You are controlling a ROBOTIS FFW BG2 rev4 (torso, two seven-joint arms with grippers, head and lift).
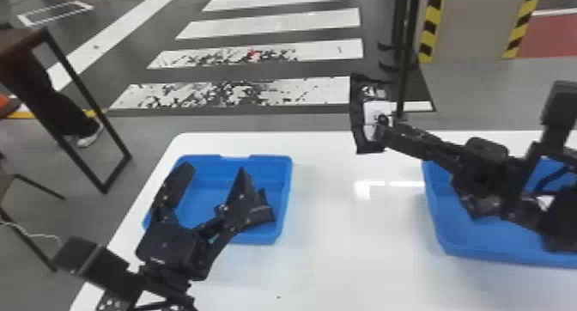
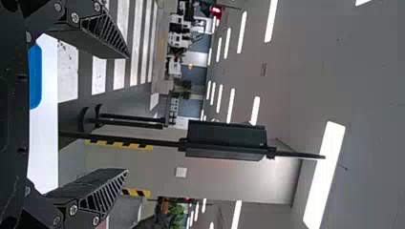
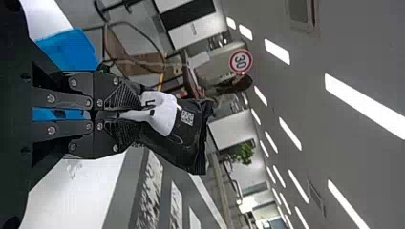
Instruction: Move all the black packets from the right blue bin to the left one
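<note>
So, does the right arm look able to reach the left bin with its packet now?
Probably not freely: the open left gripper hangs at the left bin and could block the packet in the right gripper.

You can read "30" on the round red-rimmed sign (image 3: pixel 240 61) and see a QR code (image 3: pixel 186 118) on the black packet (image 3: pixel 188 140).

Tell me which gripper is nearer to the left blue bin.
Left: the left gripper hovers open over the left blue bin, while the right gripper holds a black packet to that bin's right.
</note>
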